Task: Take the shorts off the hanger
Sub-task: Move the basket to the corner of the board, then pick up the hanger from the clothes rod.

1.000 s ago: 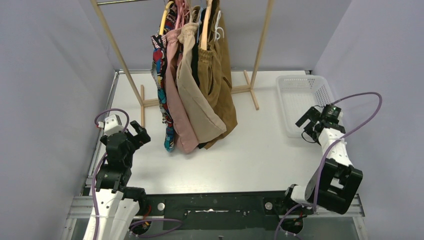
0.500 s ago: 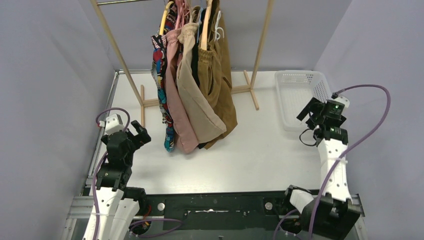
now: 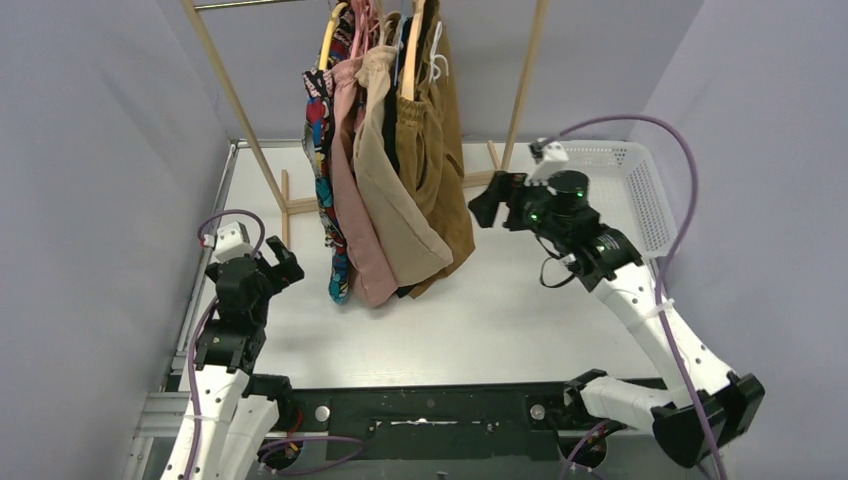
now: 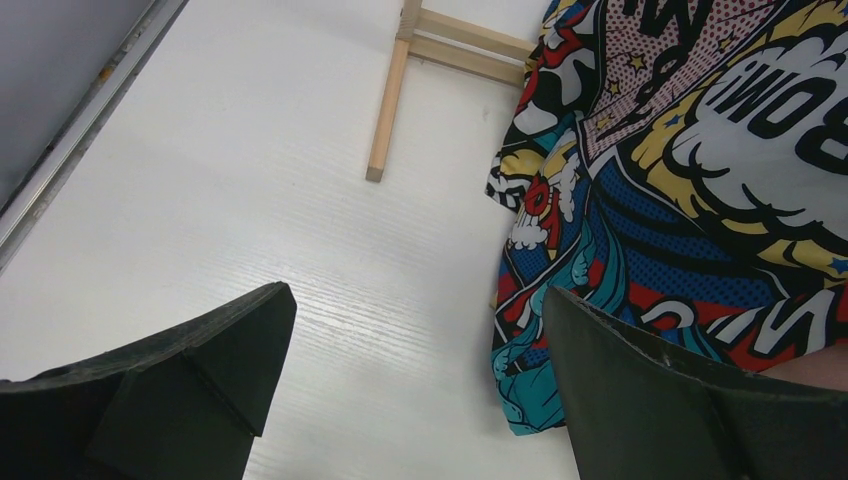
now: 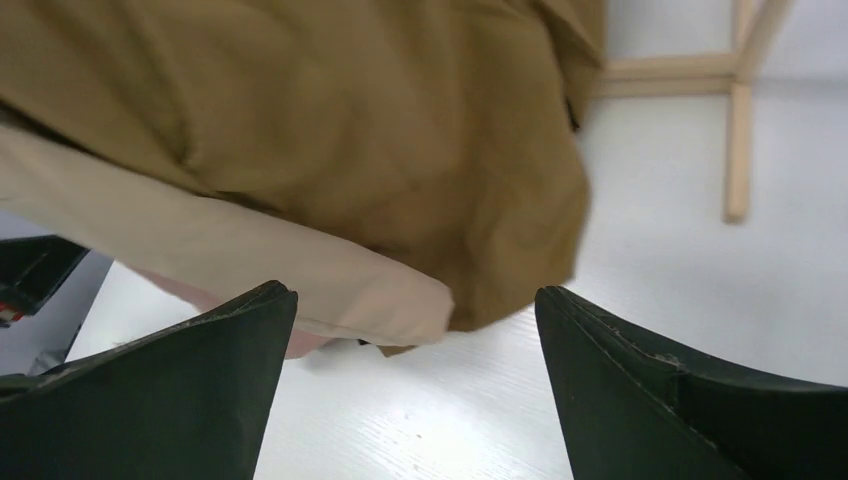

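Shorts (image 3: 395, 170) hang bunched on hangers (image 3: 409, 65) from wooden rack (image 3: 235, 100) standing at far edge of worktop (image 3: 500, 320). R claw (image 3: 487, 207) hovers w/ jaws wide open, holding nothing, just beside mustard-brown pair (image 3: 440, 180) on side twd worktop's right edge. L claw (image 3: 285, 268) also wide open, empty, near comic-print pair (image 3: 322, 150), not touching. White basket (image 3: 645, 190) sits at far right corner.

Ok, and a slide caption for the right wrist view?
Open right gripper facing the hanging mustard-brown shorts and beige shorts, the wooden rack foot on the white table behind.
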Motion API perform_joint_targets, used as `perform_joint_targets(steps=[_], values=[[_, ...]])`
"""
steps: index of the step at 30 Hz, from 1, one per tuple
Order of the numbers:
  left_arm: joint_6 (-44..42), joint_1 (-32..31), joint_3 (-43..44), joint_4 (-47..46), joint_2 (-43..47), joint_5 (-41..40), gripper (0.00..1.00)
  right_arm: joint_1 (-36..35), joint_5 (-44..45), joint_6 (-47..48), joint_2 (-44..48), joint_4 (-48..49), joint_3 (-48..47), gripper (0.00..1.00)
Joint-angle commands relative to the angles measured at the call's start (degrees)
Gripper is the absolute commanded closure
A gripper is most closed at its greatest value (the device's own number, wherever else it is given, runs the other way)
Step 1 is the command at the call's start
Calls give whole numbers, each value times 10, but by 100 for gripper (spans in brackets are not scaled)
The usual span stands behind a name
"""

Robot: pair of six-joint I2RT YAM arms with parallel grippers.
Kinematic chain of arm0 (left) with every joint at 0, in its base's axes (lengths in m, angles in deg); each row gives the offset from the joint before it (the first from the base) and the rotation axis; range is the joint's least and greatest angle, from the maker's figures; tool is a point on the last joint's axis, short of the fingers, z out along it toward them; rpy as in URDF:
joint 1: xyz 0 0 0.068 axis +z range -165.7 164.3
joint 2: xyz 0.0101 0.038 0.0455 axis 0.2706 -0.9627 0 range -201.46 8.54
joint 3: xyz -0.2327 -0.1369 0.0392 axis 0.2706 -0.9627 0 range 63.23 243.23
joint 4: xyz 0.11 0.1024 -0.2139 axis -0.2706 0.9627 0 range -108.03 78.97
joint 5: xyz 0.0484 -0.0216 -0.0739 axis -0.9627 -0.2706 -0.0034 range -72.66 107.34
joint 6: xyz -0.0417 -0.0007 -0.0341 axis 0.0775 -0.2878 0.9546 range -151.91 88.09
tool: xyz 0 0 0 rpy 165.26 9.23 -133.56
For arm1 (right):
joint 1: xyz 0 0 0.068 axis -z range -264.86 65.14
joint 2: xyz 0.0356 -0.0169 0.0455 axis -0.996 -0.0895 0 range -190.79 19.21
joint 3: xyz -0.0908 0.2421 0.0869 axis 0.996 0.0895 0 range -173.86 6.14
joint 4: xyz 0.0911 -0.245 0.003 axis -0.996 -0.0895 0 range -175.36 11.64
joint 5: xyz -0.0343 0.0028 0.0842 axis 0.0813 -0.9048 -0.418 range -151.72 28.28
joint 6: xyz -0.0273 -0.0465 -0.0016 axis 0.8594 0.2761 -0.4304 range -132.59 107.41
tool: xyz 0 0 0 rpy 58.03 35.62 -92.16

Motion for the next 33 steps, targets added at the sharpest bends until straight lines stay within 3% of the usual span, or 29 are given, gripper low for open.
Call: perform_joint_targets(steps=[1, 7, 11, 16, 27, 33], values=[[-4, 3, 14, -44, 2, -3, 2, -117, 174, 32, -41, 8, -105, 7], [-1, 3, 10, -43, 12, -14, 2, -202, 219, 57, -94, 68, -182, 10], [-3, 3, 8, -49, 15, -7, 2, -205, 179, 57, -129, 107, -231, 11], [-6, 4, 7, -52, 16, -10, 3, -203, 116, 51, -206, 77, -353, 12], [-9, 4, 7, -54, 15, -6, 3, -192, 157, 61, -356, 3, -575, 10], [-10, 4, 7, -56, 14, -2, 4, -181, 275, 59, -384, -24, -601, 37]])
